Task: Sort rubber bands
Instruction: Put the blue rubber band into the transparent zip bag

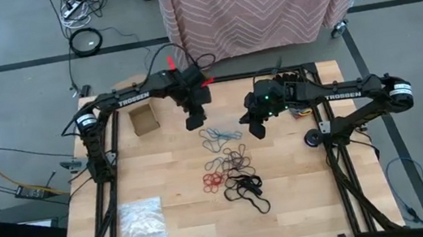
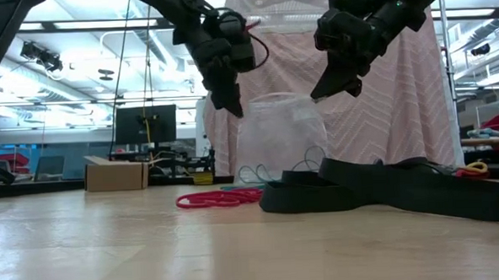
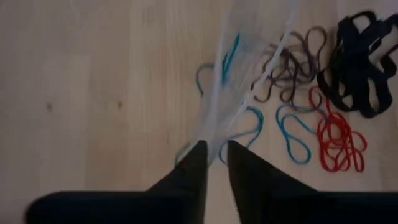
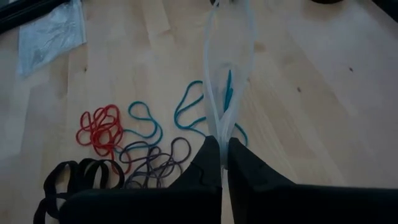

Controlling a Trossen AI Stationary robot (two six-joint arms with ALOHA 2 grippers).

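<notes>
Holding a clear plastic bag [image 2: 275, 135] above the table [image 1: 184, 220], the right gripper pinches one edge while the left gripper [image 3: 212, 155] closes on the other. Below lie the rubber bands [image 1: 230, 165], spread near the table's centre: blue farthest, then brown, red and black nearest.
</notes>
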